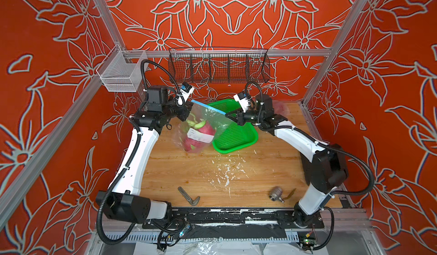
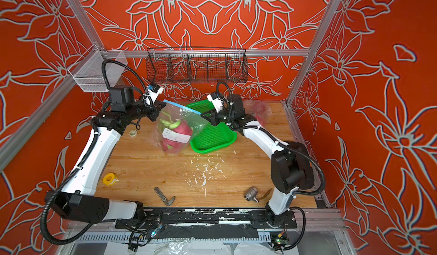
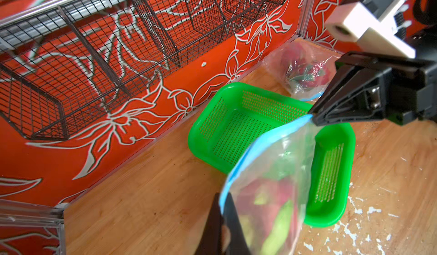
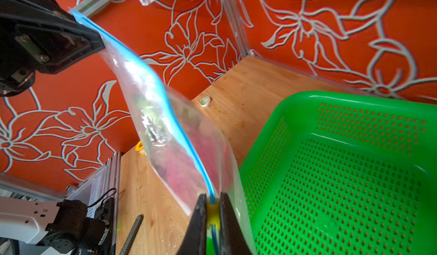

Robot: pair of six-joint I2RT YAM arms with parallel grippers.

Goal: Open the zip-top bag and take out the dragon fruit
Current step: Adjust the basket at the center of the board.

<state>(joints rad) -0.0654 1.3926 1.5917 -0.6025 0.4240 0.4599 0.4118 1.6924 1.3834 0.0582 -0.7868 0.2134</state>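
The clear zip-top bag [image 1: 201, 123] [image 2: 176, 126] with a blue zip strip hangs above the table, stretched between both grippers. Inside it lies the pink-and-green dragon fruit [image 1: 201, 135] [image 2: 177, 136], partly behind a white label. My left gripper [image 1: 188, 108] [image 3: 223, 208] is shut on the left end of the zip strip. My right gripper [image 1: 227, 115] [image 4: 212, 206] is shut on the yellow slider [image 4: 212, 214] at the strip's right end. The strip looks closed along its length.
A green perforated basket [image 1: 236, 138] sits under the bag's right end. A second bag with red fruit [image 1: 281, 108] lies at the back right. On the front of the table are a metal handle [image 1: 188, 195], a metal fitting [image 1: 276, 193] and a yellow tape roll [image 2: 109, 178]. A wire basket [image 1: 218, 64] hangs on the back wall.
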